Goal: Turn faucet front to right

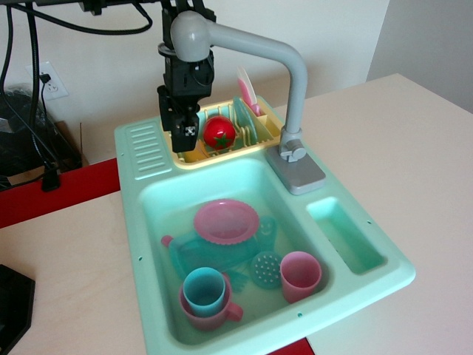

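The grey faucet [294,81] stands on its rectangular base [299,174] at the sink's back right. Its long arm reaches left, and the rounded head [191,33] hangs over the back left of the sink. My black gripper [182,137] hangs fingers-down just behind and below the head, over the left end of the yellow dish rack [194,158]. I see the fingers side-on, so their gap is hidden. They hold nothing that I can see.
The mint toy sink [140,200] holds a pink plate [226,220], a blue cup [204,288], a pink cup [300,275] and teal pieces. A red tomato [219,133] lies in the rack. Cables [33,89] hang at the left.
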You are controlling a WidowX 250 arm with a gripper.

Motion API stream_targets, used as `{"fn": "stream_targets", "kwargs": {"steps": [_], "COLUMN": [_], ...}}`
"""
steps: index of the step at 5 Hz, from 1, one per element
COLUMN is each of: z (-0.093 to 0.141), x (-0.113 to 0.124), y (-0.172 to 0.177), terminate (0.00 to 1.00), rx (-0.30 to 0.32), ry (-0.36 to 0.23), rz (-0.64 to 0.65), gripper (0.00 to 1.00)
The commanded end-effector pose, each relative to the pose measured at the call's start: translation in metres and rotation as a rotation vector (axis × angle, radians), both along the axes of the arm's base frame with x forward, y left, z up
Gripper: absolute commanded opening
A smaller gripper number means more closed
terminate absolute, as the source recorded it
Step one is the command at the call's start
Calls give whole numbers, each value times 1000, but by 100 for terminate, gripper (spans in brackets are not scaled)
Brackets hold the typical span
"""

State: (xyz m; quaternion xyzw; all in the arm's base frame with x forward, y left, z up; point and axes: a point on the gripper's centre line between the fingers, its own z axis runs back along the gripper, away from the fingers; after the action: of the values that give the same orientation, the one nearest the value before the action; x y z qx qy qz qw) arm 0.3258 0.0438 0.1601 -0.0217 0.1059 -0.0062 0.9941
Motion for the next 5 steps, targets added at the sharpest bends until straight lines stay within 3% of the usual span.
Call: {"fn": "stream_targets", "kwargs": {"steps": [1, 2, 3, 4, 5], "z": [16, 17, 18, 24, 23], "x": [0, -5, -8, -17, -25], "y": [-46, -76, -88, -43, -12], "terminate": [0, 0, 0, 0, 0], "rx": [13, 15, 33, 45, 79], "ry": [-48, -43, -42, -83, -82], "rz": [-130, -239, -259, -37, 87], "gripper": [100, 100, 100, 100, 100]}}
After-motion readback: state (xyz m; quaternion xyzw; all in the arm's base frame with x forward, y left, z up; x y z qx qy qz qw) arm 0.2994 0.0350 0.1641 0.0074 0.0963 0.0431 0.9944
